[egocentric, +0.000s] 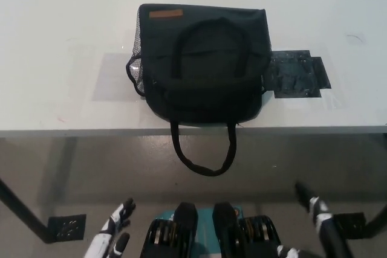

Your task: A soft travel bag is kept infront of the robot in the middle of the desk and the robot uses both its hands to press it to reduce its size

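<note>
The bag [202, 64] lies at the worktop's [60, 58] near edge, one strap [202, 149] hanging over it. My left hand [113, 234] and right hand [317, 212] hang low, well short of it; fingers apart on the left, the right I cannot tell.

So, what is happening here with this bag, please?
Nothing is being handled yet. A black soft travel bag lies on the white desk, near its front edge, with one strap handle hanging over the edge. The robot's white left hand and black right hand are both low, in front of the desk, apart from the bag. Pressing has not begun.
</note>
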